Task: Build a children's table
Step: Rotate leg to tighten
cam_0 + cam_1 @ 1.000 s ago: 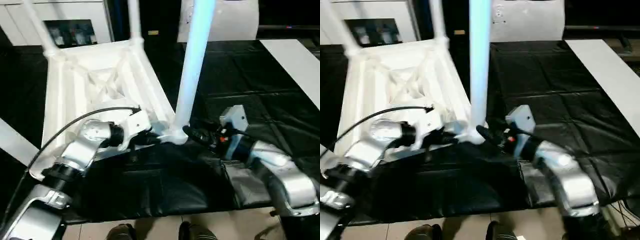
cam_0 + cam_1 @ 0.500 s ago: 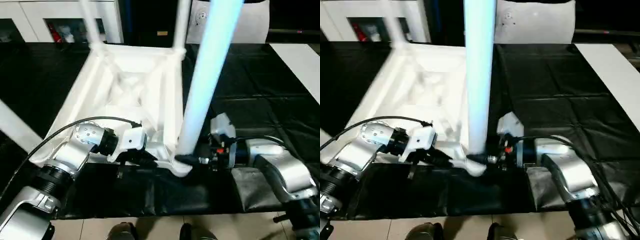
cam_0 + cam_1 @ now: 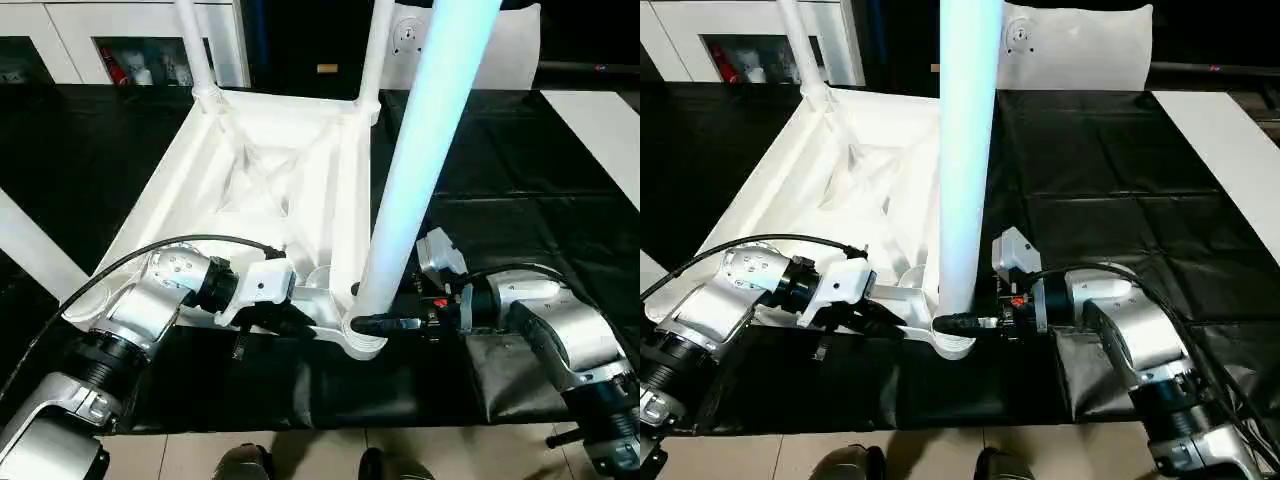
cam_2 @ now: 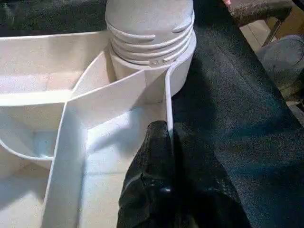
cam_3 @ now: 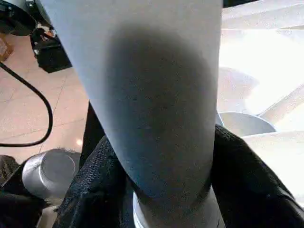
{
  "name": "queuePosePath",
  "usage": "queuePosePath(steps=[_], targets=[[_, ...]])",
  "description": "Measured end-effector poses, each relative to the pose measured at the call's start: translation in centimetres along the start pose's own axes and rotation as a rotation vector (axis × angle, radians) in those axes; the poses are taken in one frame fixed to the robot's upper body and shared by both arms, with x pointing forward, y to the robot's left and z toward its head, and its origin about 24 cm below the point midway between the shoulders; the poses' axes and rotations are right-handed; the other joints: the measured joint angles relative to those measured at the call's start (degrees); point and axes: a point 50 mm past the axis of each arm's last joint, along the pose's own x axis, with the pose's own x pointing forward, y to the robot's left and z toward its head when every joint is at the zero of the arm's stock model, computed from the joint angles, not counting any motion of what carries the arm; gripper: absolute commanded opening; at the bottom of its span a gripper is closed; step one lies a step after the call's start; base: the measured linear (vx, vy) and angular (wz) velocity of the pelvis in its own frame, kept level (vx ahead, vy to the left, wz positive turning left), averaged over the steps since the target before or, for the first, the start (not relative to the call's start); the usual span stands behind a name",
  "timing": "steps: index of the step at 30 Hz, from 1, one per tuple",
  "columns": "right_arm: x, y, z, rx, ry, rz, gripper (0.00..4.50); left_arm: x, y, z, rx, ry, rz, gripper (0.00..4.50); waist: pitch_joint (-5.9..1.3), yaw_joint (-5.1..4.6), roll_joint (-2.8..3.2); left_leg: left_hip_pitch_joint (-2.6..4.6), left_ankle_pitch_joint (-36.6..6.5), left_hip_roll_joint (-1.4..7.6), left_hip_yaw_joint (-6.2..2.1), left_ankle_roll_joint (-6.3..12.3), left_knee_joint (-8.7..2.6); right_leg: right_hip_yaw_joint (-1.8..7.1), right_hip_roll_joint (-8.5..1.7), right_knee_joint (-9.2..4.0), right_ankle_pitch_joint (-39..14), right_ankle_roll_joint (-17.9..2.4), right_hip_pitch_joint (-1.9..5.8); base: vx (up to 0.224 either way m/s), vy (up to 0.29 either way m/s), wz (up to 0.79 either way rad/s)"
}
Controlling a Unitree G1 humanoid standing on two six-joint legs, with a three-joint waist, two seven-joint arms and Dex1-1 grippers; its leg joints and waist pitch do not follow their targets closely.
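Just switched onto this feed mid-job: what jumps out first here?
The tall white tapered tube leg rises toward the camera from the near corner socket of the upturned white ribbed plastic tabletop on the black cloth. The right gripper is clamped around its base, and the left gripper pinches the tabletop's rim beside that socket. Two more legs stand at the far corners.

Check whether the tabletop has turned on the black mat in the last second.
Yes. The tabletop has swung: its far edge, earlier angled against the cabinet behind, now runs nearly parallel to it.
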Motion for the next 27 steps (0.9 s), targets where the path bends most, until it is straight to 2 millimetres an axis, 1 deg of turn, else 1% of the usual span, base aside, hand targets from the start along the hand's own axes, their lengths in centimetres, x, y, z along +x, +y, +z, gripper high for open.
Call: queuePosePath(steps=[4,6,8,9,10,11,14,18,21,24,25,27], targets=[[0.0,-0.1,-0.1,0.024,-0.01,-0.013,2.04,0.1,0.1,-0.1,-0.043,-0.008,0.011,0.0,0.0,-0.02,0.0,0.05,0.0,0.0,0.0,0.0,0.07,0.04,0.0,0.16,0.0,0.0,0.0,0.0,0.0,0.0],[0.3,-0.1,0.0,0.038,-0.03,-0.057,2.04,0.5,0.4,0.1,-0.066,-0.017,0.035,0.0,0.0,0.0,0.0,0.1,0.0,0.0,0.0,-0.01,0.12,0.06,-0.01,0.31,0.0,0.0,0.0,0.0,0.0,0.0],[0.8,-0.6,-0.1,0.074,-0.051,-0.196,2.04,0.6,1.2,0.0,-0.123,-0.009,0.118,0.0,0.0,-0.42,0.0,0.24,0.0,-0.03,0.02,-0.04,0.16,0.16,0.0,0.44,-0.2,0.3,0.0,0.0,0.0,0.0],[1.0,-0.9,-0.2,0.095,-0.066,-0.281,2.04,0.7,1.8,0.0,-0.154,-0.005,0.168,0.0,0.02,-0.66,-0.03,0.26,0.1,-0.02,-0.01,-0.11,0.18,0.16,0.01,0.49,-0.2,0.3,0.03,0.0,0.0,0.0],[1.3,-1.3,0.0,0.113,-0.082,-0.357,2.04,0.9,2.2,0.1,-0.181,-0.004,0.207,0.0,0.02,-1.15,-0.03,0.27,0.1,-0.03,-0.02,-0.15,0.19,0.17,0.02,0.47,-0.2,0.4,-0.01,0.0,0.0,0.0],[1.4,-1.6,0.0,0.135,-0.094,-0.434,2.04,1.2,2.5,0.2,-0.209,-0.006,0.242,0.0,0.02,-2.0,-0.03,0.28,0.1,-0.06,-0.03,-0.15,0.19,0.19,0.01,0.38,-0.2,0.4,-0.03,0.0,0.0,0.0],[1.5,-2.4,0.1,0.188,-0.123,-0.6,2.04,2.4,3.2,0.7,-0.266,-0.024,0.314,0.0,0.02,-3.57,-0.04,0.28,0.1,-0.07,-0.13,-0.15,0.18,0.07,0.01,-0.01,-0.2,0.4,0.0,0.0,0.0,0.0],[2.7,-3.6,0.8,0.259,-0.16,-0.818,2.04,3.3,4.3,1.1,-0.337,-0.033,0.427,0.0,0.02,-4.54,-0.03,0.19,0.1,-0.07,-0.37,-0.15,0.06,-0.3,0.02,-0.56,-0.2,0.4,0.01,0.0,0.0,0.0],[3.5,-4.6,1.4,0.288,-0.165,-0.962,2.04,4.2,5.1,1.7,-0.39,-0.039,0.511,0.0,0.03,-5.07,0.0,0.16,0.1,-0.1,-0.36,-0.15,0.14,-0.27,-0.01,-0.66,-0.2,0.4,0.02,0.0,0.0,0.0],[4.3,-5.5,1.9,0.317,-0.168,-1.065,2.04,4.9,5.5,2.1,-0.415,-0.033,0.569,0.0,0.03,-5.6,0.0,0.18,0.1,-0.11,-0.36,-0.14,0.12,-0.26,-0.02,-0.75,-0.2,0.4,0.02,0.0,0.0,0.0],[4.5,-5.7,2.1,0.316,-0.165,-1.088,2.39,5.1,5.6,2.3,-0.416,-0.031,0.582,0.0,0.02,-5.67,-0.01,0.17,0.1,-0.11,-0.36,-0.14,0.09,-0.27,-0.02,-0.75,-0.2,0.4,0.0,0.0,0.0,0.0],[4.7,-5.8,2.3,0.32,-0.177,-1.113,2.74,5.2,5.7,2.5,-0.409,-0.027,0.593,0.0,0.02,-5.67,-0.02,0.18,0.1,-0.11,-0.36,-0.14,0.0,-0.27,-0.02,-0.69,-0.2,0.3,-0.01,0.0,0.0,0.0]])
